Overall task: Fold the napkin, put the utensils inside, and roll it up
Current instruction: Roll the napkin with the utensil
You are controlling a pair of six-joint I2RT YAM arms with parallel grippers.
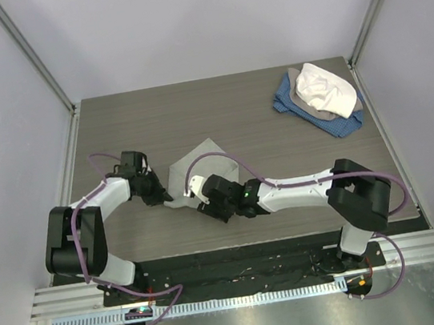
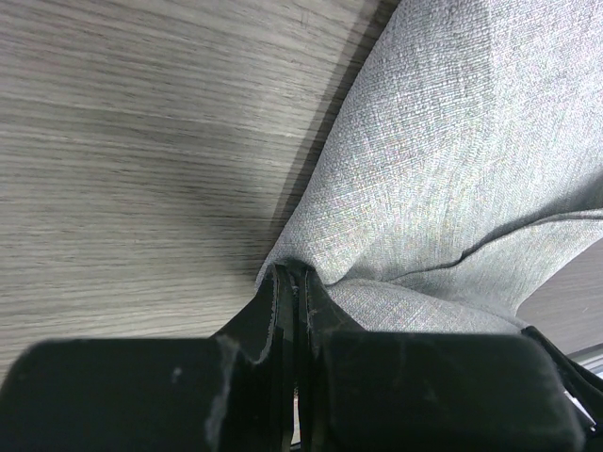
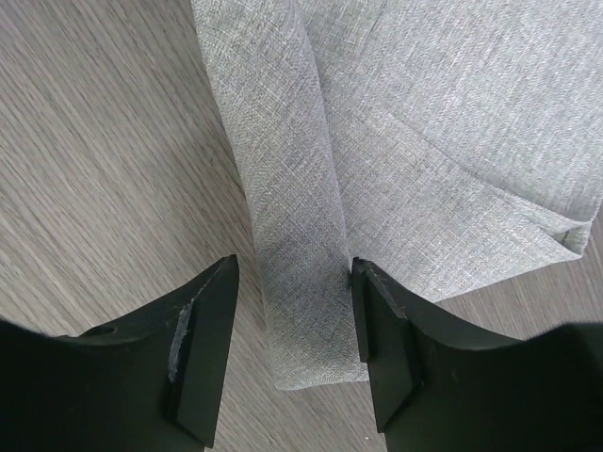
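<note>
Pinching a bunched edge of the napkin (image 1: pixel 201 165) with the left gripper (image 1: pixel 159 195), low over the table (image 1: pixel 259 116). From the left wrist, left gripper (image 2: pixel 294 273) pressed together, black fingers (image 2: pixel 254 320) nipping a raised ridge of napkin (image 2: pixel 452 169) right at the tips. Beyond and to the right of those tips, more grey cloth in soft folds; to their left, bare wood-grain table (image 2: pixel 122 141). Just beside the left gripper, at the same near edge of the cloth, the right gripper (image 1: pixel 195 191). From the right wrist, right gripper (image 3: pixel 294 273) spread wide, closed on nothing. Between its fingers (image 3: pixel 203 348), a narrow folded strip of napkin (image 3: pixel 424 141) lying flat, with its end partway down the gap. Contact or a hair's gap at the right finger and the strip's edge: cannot tell which. Under the left finger, only table (image 3: pixel 94 169), apart from the cloth. Ahead and to the right of the tips, the rest of the napkin, with one tucked corner at the far right. Well apart from both grippers, out at the table's far right corner, a heap (image 1: pixel 320 99) of blue, grey and white cloths.
</note>
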